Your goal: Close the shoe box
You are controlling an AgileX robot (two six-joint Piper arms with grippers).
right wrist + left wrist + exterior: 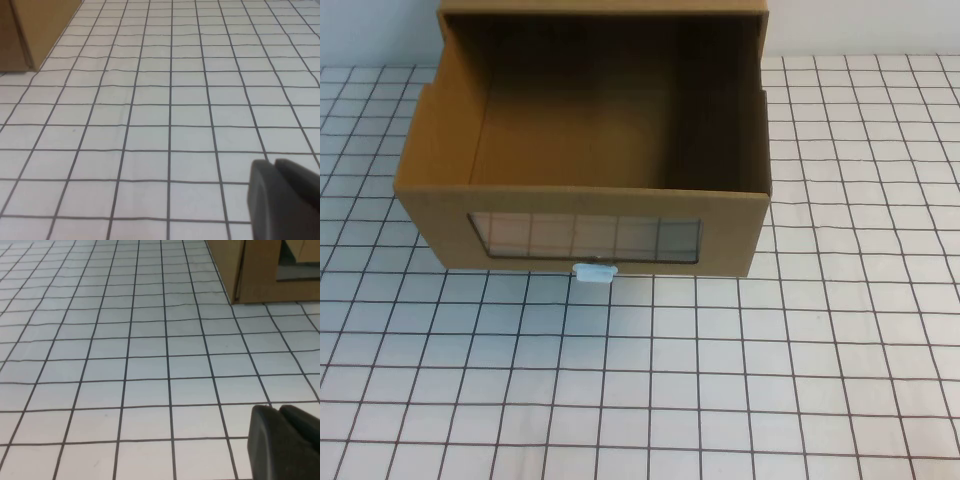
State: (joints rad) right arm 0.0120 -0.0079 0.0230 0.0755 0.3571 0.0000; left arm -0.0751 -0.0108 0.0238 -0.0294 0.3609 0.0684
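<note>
The shoe box (732,232) is brown cardboard. Its drawer is pulled out toward me from the outer sleeve (605,8), and the inside looks empty. The drawer front has a clear window (585,238) with a small white pull tab (595,273) under it. Neither arm shows in the high view. In the left wrist view my left gripper (278,409) hovers low over the gridded table, shut on nothing, with a corner of the shoe box (255,270) well ahead. My right gripper (274,162) is likewise shut and empty, with the shoe box (40,25) far ahead of it.
A white tabletop with a black grid (720,380) spreads in front of the box and on both sides of it. A pale wall (860,25) stands behind the box.
</note>
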